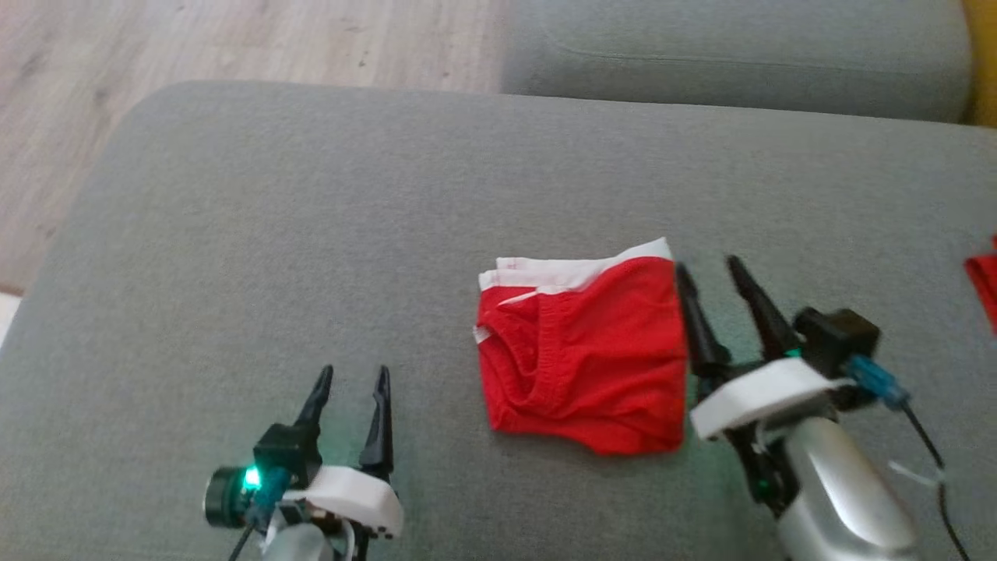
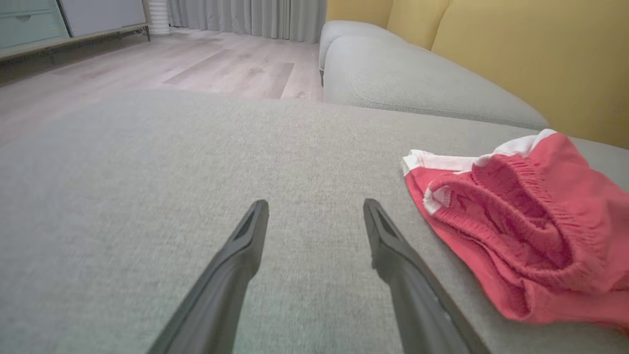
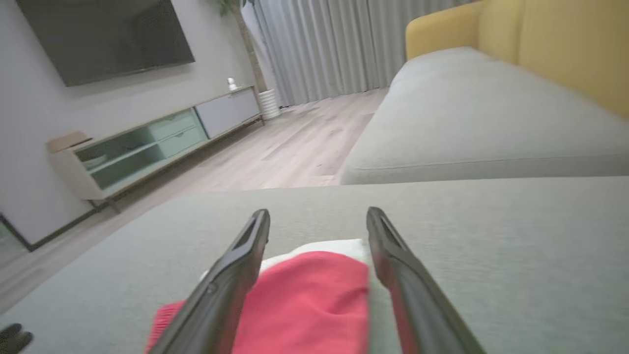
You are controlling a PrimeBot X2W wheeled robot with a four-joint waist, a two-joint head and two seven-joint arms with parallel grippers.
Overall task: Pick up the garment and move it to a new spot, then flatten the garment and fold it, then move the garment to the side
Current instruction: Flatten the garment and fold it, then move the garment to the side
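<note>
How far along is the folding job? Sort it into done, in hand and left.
Done: the garment lies folded on the cushion. In hand: nothing; the right gripper stands open at its edge, the left gripper open and apart. Left: moving it to the side.

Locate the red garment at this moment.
In the head view the red garment lies on the grey sofa cushion, right of centre, its right edge beside the open right hand.
</note>
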